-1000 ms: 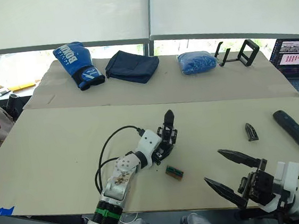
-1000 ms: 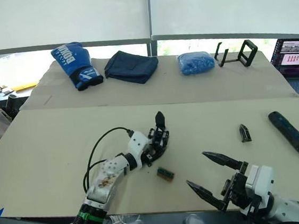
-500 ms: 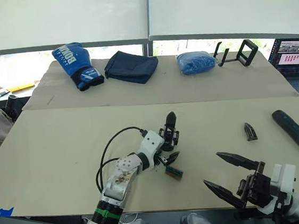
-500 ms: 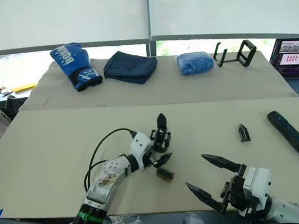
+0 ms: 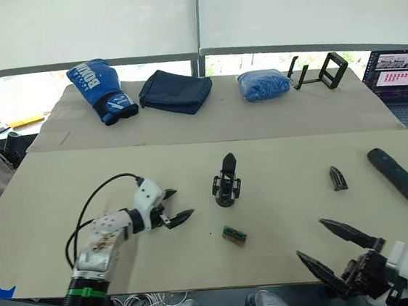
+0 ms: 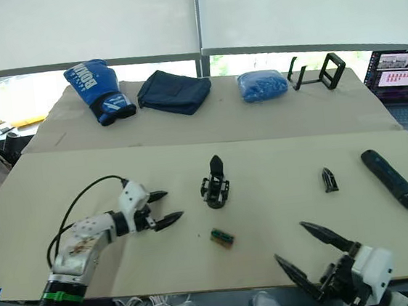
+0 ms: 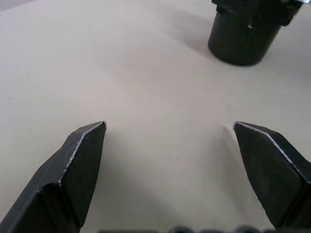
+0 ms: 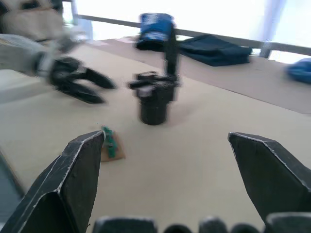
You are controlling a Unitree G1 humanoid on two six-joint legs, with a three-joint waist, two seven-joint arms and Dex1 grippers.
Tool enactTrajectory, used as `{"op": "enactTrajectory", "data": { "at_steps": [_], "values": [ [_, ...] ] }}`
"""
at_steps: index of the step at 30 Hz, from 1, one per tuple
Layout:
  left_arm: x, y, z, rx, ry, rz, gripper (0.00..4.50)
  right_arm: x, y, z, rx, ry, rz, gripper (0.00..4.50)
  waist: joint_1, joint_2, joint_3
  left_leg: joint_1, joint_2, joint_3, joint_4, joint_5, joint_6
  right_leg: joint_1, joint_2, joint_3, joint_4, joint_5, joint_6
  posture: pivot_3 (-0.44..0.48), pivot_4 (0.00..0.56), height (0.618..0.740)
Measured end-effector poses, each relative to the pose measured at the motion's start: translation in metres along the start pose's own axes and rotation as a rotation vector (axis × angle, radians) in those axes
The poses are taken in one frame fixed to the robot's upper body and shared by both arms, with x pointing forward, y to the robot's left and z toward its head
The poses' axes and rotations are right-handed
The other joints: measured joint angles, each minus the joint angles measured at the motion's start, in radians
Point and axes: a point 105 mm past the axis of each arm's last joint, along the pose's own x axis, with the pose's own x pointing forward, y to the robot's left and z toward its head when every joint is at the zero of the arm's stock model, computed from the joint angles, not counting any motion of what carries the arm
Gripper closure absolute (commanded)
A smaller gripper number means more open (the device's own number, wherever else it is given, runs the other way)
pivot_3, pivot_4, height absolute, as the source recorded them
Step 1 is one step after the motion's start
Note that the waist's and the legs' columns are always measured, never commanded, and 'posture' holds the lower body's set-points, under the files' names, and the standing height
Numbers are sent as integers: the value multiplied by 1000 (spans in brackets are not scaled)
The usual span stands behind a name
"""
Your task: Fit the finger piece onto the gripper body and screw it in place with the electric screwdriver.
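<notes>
The gripper body stands upright on its round base in the middle of the table, one pointed finger up; its base also shows in the left wrist view. My left gripper is open to its left, a short gap away, holding nothing. The finger piece lies on the table to the right. Further right lies the electric screwdriver, near the table's right edge. My right gripper hangs open over the front edge, empty. From the right wrist, the gripper body stands ahead.
A small green-brown block lies in front of the gripper body. On the far table sit a blue boxing glove, a dark folded cloth, a blue bag and black stands. A laptop is at the far right.
My left gripper let go of the gripper body, opened and drew back to the left; the body now stands alone. My right gripper moved lower toward the front edge.
</notes>
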Motion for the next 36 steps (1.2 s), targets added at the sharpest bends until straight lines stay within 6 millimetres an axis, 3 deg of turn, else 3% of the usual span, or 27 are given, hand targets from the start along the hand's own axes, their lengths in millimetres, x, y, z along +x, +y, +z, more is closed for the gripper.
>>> {"op": "enactTrajectory", "data": {
  "at_steps": [2, 5, 10, 12, 14, 17, 20, 22, 25, 36],
  "values": [
    [-17, 1, 10, -7, -80, -74, 74, -15, -16, -10, -18, 56, -146, 0, 1, 1, 1, 0, 0, 0, 0, -2, -5, 0, -2, 0, 0, 0, -1, 0, 150, 740],
    [-31, 2, 25, 12, -130, -151, 74, -32, -16, -20, -17, 146, -203, 0, 1, 3, 2, 0, 0, 0, -1, -4, -10, 0, -2, 0, 0, -2, 0, 0, 150, 740],
    [-44, -1, 37, 35, -110, -273, 74, -37, -20, -24, -10, 262, -255, 0, -14, 5, 2, 4, 0, 2, -5, -2, -13, 1, 1, 2, 1, -2, 0, 0, 150, 740],
    [-44, -3, 44, 25, -134, -304, 74, -29, -29, -24, -32, 345, -296, 0, -19, 5, 2, 4, 0, 2, -7, -1, -14, 1, 0, 3, 1, -2, 0, 0, 150, 740],
    [-40, -6, 58, 23, -170, -326, 74, -20, -52, -23, -57, 448, -380, 0, -23, 5, 2, 3, 0, 2, -7, 0, -15, 0, 1, 6, 1, 0, -1, 0, 150, 740],
    [-33, -15, 85, 61, -239, -372, 74, 3, -84, 3, -30, 436, -460, 0, -21, 5, 2, 4, 0, 2, -8, 5, -7, 0, 1, 6, 1, 3, -6, 0, 150, 740],
    [-31, -22, 111, 71, -262, -418, 74, 36, -103, 26, 104, 585, -339, 0, -24, 4, 5, 4, -2, 1, -10, 8, -4, 0, 4, 5, -1, 5, -10, 0, 150, 740],
    [-29, -25, 124, 79, -281, -434, 74, 45, -109, 37, 135, 687, -285, 0, -19, 4, 5, 4, -2, 0, -11, 7, -4, 1, 7, 4, -1, 5, -12, 0, 150, 740],
    [-28, -30, 129, 76, -289, -456, 74, 50, -123, 40, 203, 863, -267, 0, -14, 4, 5, 2, -2, -1, -12, 8, -5, 0, 8, 1, -3, 4, -12, 0, 150, 740],
    [-20, -44, 127, 71, -303, -456, 74, 104, -157, 21, 367, 1073, -325, 0, -26, 3, 6, -1, -5, 2, -9, 8, -4, -1, 7, 1, -4, 4, -6, 0, 150, 740]
  ]
}}
